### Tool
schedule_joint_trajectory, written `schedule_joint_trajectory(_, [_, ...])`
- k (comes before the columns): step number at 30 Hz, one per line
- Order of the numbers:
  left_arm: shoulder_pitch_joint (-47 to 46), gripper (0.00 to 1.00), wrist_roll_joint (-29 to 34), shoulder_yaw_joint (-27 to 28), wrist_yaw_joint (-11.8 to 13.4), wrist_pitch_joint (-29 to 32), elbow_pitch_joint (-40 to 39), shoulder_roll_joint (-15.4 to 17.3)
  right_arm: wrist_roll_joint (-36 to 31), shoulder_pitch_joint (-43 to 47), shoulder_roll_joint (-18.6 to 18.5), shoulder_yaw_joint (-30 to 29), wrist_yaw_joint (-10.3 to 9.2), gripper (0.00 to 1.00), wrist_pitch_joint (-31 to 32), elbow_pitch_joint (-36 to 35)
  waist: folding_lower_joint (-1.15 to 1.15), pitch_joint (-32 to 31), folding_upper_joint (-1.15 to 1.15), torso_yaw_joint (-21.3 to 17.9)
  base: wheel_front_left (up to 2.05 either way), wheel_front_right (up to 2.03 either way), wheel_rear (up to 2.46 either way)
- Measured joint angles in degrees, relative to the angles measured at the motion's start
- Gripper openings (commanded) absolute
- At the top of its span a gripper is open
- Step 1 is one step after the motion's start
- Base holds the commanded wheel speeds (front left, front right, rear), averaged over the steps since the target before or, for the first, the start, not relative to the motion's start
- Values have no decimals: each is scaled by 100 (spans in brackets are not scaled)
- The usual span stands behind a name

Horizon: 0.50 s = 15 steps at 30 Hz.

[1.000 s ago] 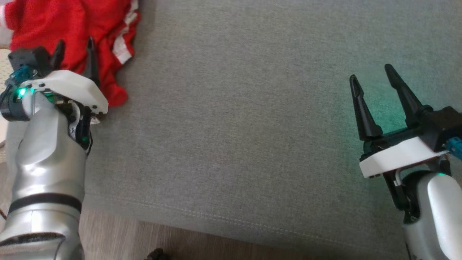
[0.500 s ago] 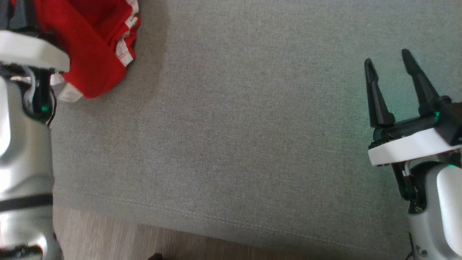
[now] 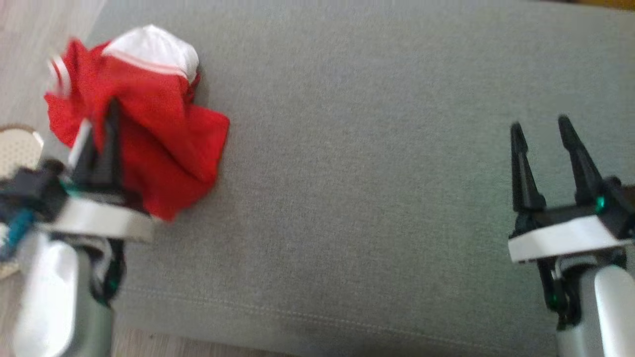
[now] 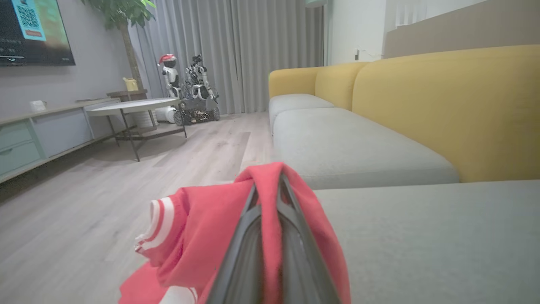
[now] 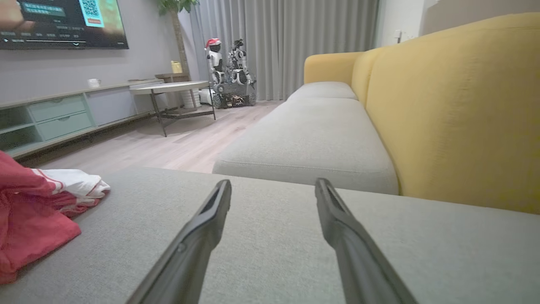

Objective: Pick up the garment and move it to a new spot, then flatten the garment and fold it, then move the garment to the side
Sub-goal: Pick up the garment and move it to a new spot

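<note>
**Left fingers now clenched on the red garment**

On the left, the left gripper (image 3: 101, 144) has closed. One second before, its fingers stood spread over the garment; now they are pressed together with a fold of red cloth between them. I judge that the pick-up is made and the carry to a new spot can begin. Flattening and folding are not yet started.

The garment (image 3: 163, 134) is a crumpled bunch at the left end of the grey sofa seat (image 3: 372, 173), close to its edge. The head view is blurred there. The left wrist view shows clearly the cloth pinched and draped over the fingertips, with a striped cuff (image 4: 158, 223) sticking out at one side. The right wrist view adds that the garment's lower part seems to rest on the seat.

On the right, the right gripper (image 3: 540, 134) hovers over bare seat, its fingers released and empty.
</note>
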Motion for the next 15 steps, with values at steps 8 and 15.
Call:
schedule_joint_trajectory(8, [846, 0, 11, -480, 0, 1, -300, -243, 37, 450, 140, -252, 0, 100, -4, -107, 0, -460, 0, -247, 0, 0, 0])
schedule_joint_trajectory(15, [621, 0, -16, -1240, 1, 1, -374, -358, 124, 511, 218, -259, 0, 100, -4, -230, 0, -509, 0, -759, 0, 0, 0])
